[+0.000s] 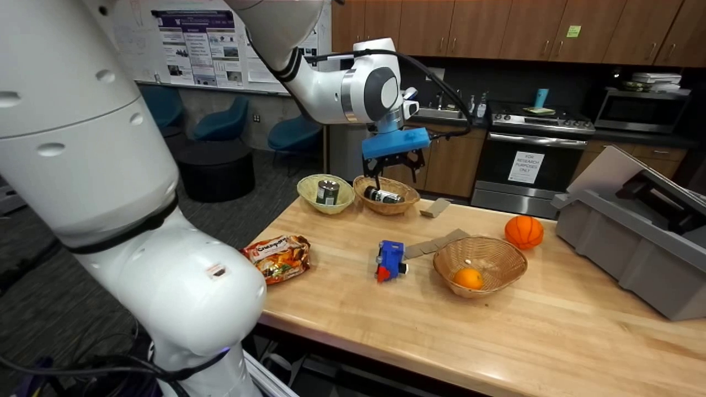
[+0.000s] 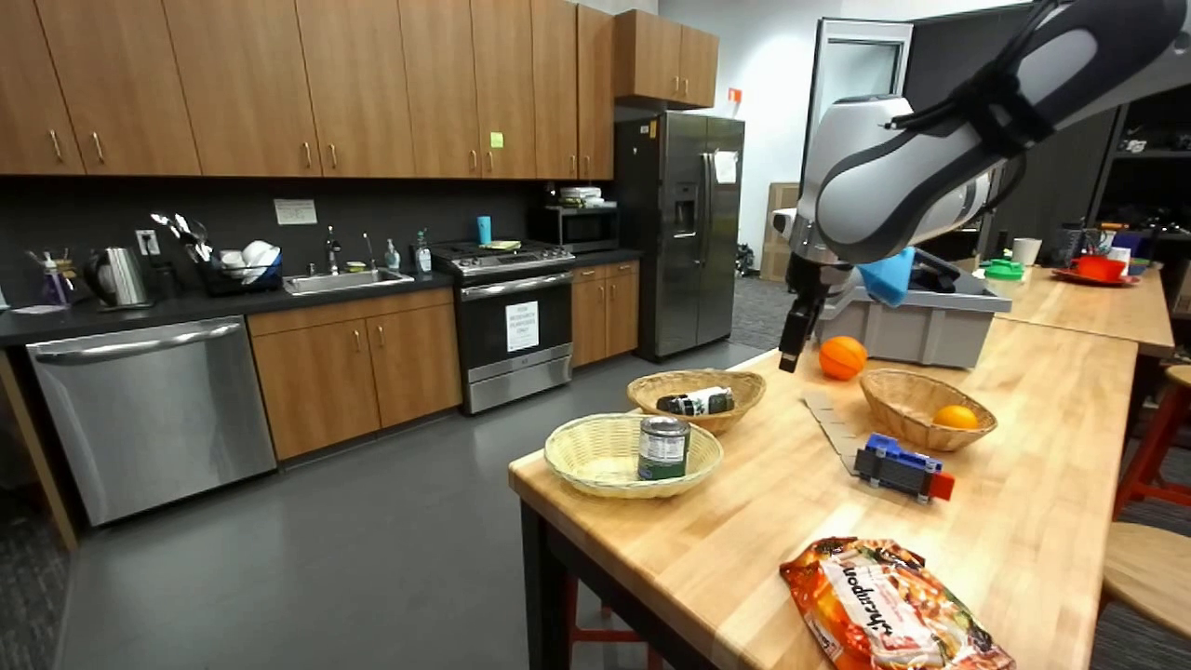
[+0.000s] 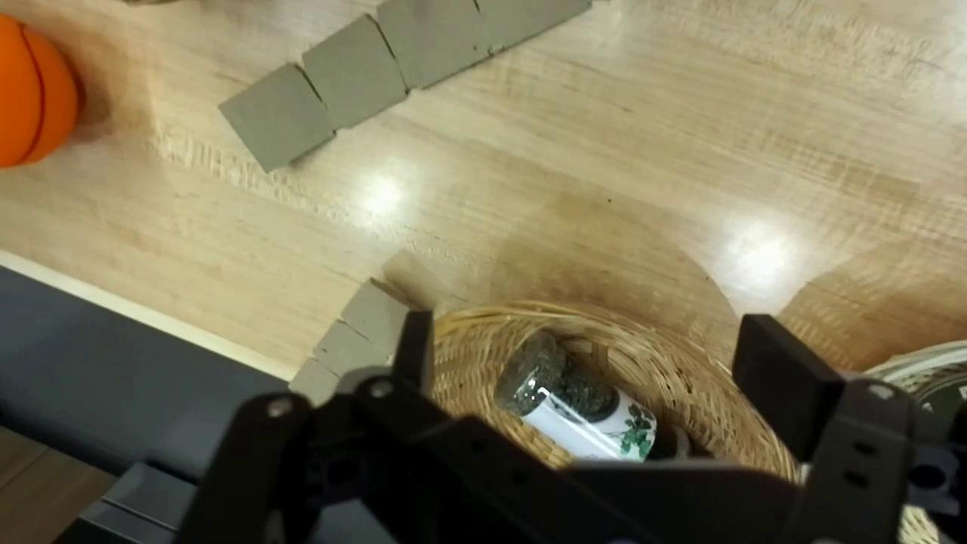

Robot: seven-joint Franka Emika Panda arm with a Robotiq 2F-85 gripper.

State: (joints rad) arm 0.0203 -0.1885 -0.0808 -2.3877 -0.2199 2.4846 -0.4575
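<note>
Wooden tabletop (image 1: 342, 309); hand (image 3: 587, 340) points down above wicker basket (image 3: 467, 366) with jar (image 3: 585, 419) inside, fingers spread wide.

free room above the jar (image 3: 585, 419); the basket (image 3: 470, 363) walls it in

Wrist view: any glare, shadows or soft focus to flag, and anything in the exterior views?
Wrist view: two glare spots on the wooden table, a shadow beside the wicker basket, a highlight on the jar, the pincer dark and slightly soft; in an exterior view, small print on the wall poster is illegible.
</note>
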